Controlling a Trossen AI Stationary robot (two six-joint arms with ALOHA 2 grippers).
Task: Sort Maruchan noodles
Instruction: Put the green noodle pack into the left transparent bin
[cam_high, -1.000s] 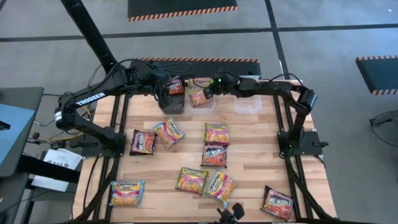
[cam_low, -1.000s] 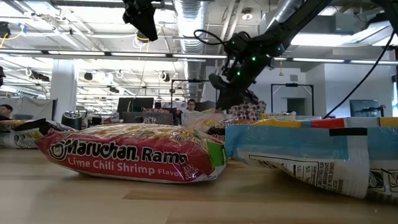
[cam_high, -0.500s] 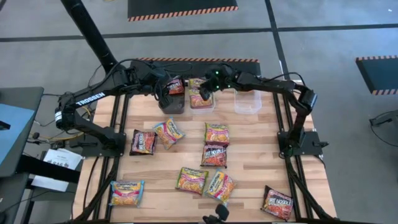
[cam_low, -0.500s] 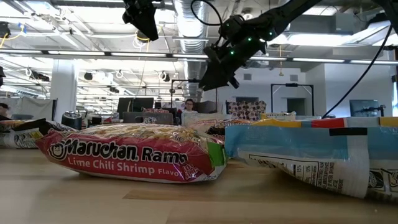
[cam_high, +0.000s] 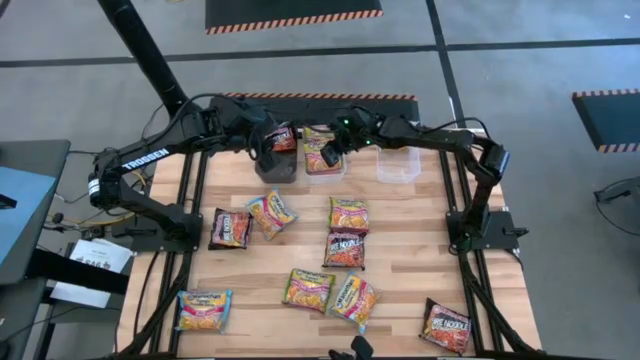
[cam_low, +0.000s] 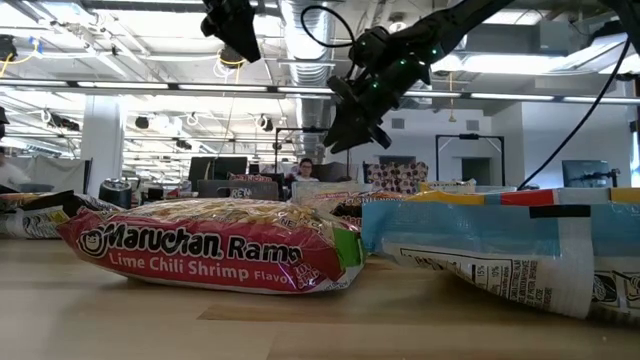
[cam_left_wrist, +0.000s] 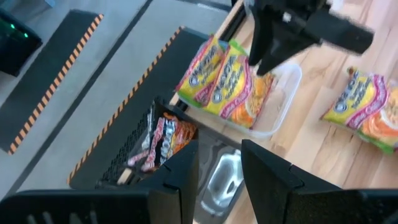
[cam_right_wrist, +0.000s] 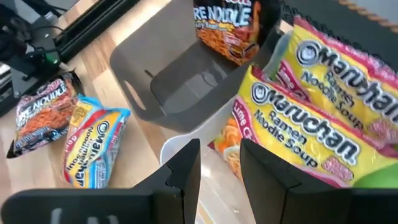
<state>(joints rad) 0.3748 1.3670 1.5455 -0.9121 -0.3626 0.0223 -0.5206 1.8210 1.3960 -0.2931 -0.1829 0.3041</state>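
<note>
Maruchan noodle packets lie scattered on the wooden table (cam_high: 400, 240): a dark one (cam_high: 230, 228), a yellow-pink one (cam_high: 348, 215), and others toward the near edge. At the far edge, a dark tub (cam_high: 278, 168) holds a dark packet (cam_left_wrist: 165, 142) leaning on its wall. A clear tub (cam_left_wrist: 281, 99) beside it holds two yellow-pink packets (cam_right_wrist: 311, 124). My right gripper (cam_high: 328, 157) hovers open above the clear tub. My left gripper (cam_left_wrist: 219, 149) hangs open over the dark tub, with nothing between its fingers.
A second clear tub (cam_high: 398, 166) stands to the right of the first. Black frame rails run along the table's left and right sides. Bare wood shows between the tubs and the scattered packets. In the low view a lime chili shrimp packet (cam_low: 210, 245) lies close to the camera.
My right gripper has risen from the clear tub and shifted a little toward the table's left, tipping as it went. The yellow-pink packets stay in the clear tub.
</note>
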